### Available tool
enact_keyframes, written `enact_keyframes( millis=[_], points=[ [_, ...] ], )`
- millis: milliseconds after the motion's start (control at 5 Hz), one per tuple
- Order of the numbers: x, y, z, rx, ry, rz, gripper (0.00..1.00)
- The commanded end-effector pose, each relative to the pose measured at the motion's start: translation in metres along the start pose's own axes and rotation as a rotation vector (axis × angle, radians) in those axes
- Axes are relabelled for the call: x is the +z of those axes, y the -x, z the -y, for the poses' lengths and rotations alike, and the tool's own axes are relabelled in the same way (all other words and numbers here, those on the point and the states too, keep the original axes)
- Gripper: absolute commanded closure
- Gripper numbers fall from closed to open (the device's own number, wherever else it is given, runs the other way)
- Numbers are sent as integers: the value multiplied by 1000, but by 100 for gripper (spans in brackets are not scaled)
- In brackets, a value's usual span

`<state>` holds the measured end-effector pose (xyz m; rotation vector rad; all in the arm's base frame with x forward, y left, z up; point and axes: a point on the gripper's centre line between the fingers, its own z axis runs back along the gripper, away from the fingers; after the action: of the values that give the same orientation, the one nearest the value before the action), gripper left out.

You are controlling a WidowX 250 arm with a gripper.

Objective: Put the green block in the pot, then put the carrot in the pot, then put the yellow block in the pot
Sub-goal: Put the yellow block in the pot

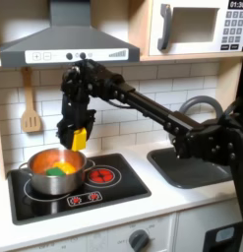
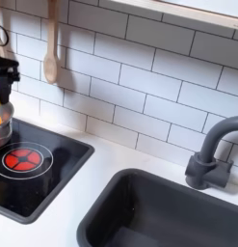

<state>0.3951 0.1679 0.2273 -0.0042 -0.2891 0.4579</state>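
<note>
First exterior view: a toy kitchen with a white worktop [image 1: 143, 212], a black two-burner hob [image 1: 113, 192] at the first exterior view's left and a dark sink [image 1: 187, 167] at its right. Above hang a grey extractor hood [image 1: 64, 44] and a microwave [image 1: 197, 27]; a wooden spatula [image 1: 30, 103] hangs on the white tiled wall.

A black robot arm [image 1: 143, 103] reaches from the first exterior view's right across to the hob. Its tool [image 1: 74, 140] hangs just above the pot [image 1: 56, 169], pinching the yellow block [image 1: 80, 137], which shows between the dark fingers, clear of the pot's rim.

The pot, shiny steel with low walls, sits on the hob's nearer-left burner. Inside it lie the carrot [image 1: 52, 160], seen as an orange patch, and the green block [image 1: 57, 170] beside it; they are too blurred to tell whether they touch.

Judging by its look, the yellow block is a light, rigid toy piece with smooth faces, so it could slip if pinched lightly; two opposite flat sides are the sensible place to hold it, and it should drop safely into the pot without damage.

In the second exterior view, the tool [image 2: 3, 82] shows at the left edge above an orange glimpse, with the grey tap [image 2: 209, 154] over the sink at the right.
</note>
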Motion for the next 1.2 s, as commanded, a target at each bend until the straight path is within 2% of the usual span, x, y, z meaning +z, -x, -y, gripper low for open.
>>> enact_keyframes(
  millis=[0, 200, 400, 600, 1000],
  points=[
    [-1, 4, -8, 45, -7, 7, 100],
    [-21, 19, -12, 67, 4, -48, 100],
    [-33, 34, -29, 86, -13, -81, 100],
    [-26, 32, -30, 91, -1, -62, 100],
    [-21, 27, -30, 82, 7, -49, 100]
  ],
)
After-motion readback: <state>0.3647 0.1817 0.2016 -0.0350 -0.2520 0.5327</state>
